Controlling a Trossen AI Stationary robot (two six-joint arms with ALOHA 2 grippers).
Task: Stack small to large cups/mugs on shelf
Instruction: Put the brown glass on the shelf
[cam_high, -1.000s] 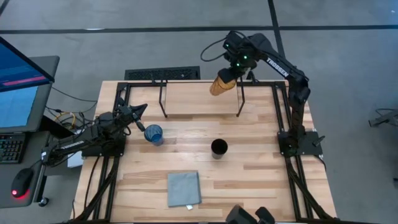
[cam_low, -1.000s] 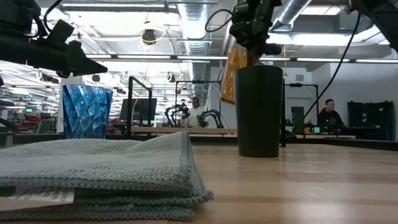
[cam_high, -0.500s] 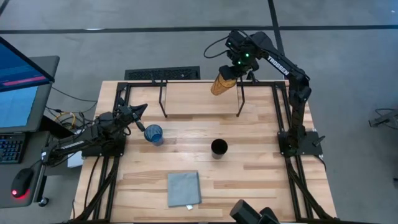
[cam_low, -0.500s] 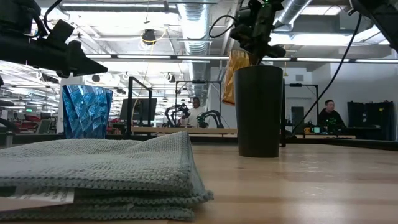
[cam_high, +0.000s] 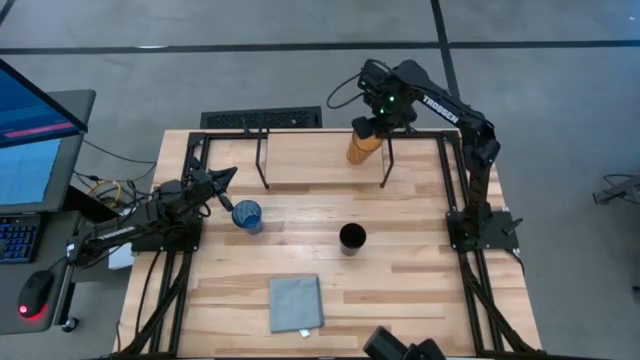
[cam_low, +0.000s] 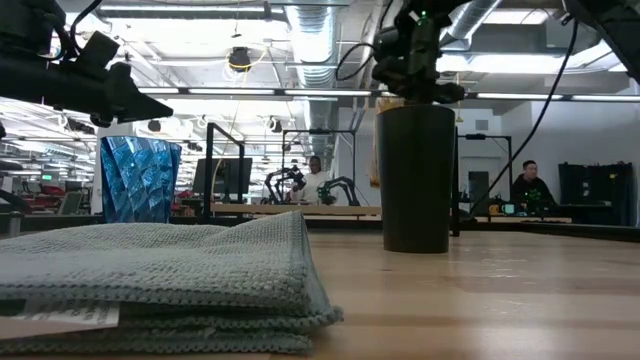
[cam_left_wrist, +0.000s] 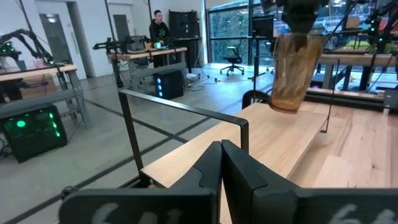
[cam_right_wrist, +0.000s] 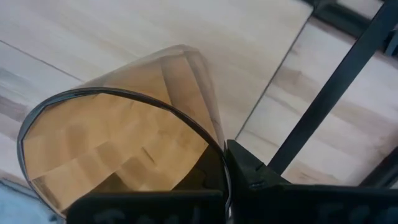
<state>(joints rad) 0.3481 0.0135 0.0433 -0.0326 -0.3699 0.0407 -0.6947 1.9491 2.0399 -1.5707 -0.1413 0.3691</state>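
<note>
High view, working from the table's near edge outward: a flat grey-blue cloth (cam_high: 296, 303) lies folded near the front edge, apart from everything else. Beyond it the black cup (cam_high: 352, 238) stands upright on the tabletop (cam_high: 420, 290), right of centre, opaque, open mouth up. To its left, well apart, the blue cup (cam_high: 247, 216) stands upright, translucent with a faceted wall as the low view shows (cam_low: 140, 180). The left gripper (cam_high: 222, 176) rests just beside the blue cup, not touching it; in the left wrist view its fingers (cam_left_wrist: 211, 165) are pressed together with nothing between them. Farther back stands the shelf (cam_high: 320, 160), a narrow light-wood board on thin black legs, same tone as the table. At its right end the right gripper (cam_high: 378, 122) pinches the amber cup (cam_high: 361, 145) by the rim; in the right wrist view one finger (cam_right_wrist: 249, 171) sits at the rim (cam_right_wrist: 124, 99) of the cup, mouth toward the camera. The cup is translucent amber-orange, taller than the other two, and close to upright over the board's right end, near the right black leg (cam_high: 385, 165). In the left wrist view the amber cup (cam_left_wrist: 295, 71) hangs with a gap under its base above the board. Whether it touches the shelf cannot be settled from the high view. In the low view the black cup (cam_low: 415, 178) blocks almost all of the amber one. Beyond the table, a monitor and keyboard (cam_high: 30, 160) sit at far left; people at benches show in the room behind.
</note>
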